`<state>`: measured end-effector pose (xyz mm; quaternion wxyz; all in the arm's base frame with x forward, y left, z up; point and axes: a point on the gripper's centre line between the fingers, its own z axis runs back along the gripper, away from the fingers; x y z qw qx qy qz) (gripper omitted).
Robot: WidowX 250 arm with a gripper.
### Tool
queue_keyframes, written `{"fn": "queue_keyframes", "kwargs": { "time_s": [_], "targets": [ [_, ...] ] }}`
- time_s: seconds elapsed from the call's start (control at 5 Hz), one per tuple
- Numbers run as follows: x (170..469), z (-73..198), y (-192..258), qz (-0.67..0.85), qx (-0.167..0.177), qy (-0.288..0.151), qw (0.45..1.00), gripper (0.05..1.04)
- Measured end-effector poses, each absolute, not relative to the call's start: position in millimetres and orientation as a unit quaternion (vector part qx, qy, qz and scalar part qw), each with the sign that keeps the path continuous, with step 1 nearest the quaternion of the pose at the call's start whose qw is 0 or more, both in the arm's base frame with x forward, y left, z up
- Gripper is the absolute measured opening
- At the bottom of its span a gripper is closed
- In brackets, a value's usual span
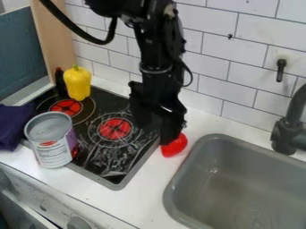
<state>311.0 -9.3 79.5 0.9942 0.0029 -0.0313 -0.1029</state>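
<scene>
The black gripper (163, 127) hangs low over the right edge of the black stove top (108, 166). Right by its lower end is a red object (174, 146), on the white counter between stove and sink; its upper part is partly hidden by the gripper. Whether the two touch I cannot tell. On the stove's back left corner a yellow pepper-shaped object (78, 83) stands upright, with a dark slim bottle (60, 82) beside it. An open metal can (51, 142) with a white and purple label stands at the stove's front left.
A grey sink (188, 174) takes up the lower right, with a dark faucet (289, 129) behind it. Dark blue cloth (15, 125) lies at the left edge. A white tiled wall (209, 60) runs along the back, and a wooden panel (58, 38) stands at the left.
</scene>
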Motion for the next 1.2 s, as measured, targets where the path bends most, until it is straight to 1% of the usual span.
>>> {"fn": "queue_keyframes", "kwargs": {
  "time_s": [0.2,0.4,0.8,1.2],
  "targets": [
    [318,77,-6,-0.107,0.014,-0.031,0.994,1.001],
    [324,69,-7,-0.11,0.011,-0.025,0.994,1.001],
    [328,53,-15,-0.117,-0.013,-0.011,0.993,1.001],
    [326,40,-13,-0.104,-0.01,0.015,0.994,1.001]
  ]
}}
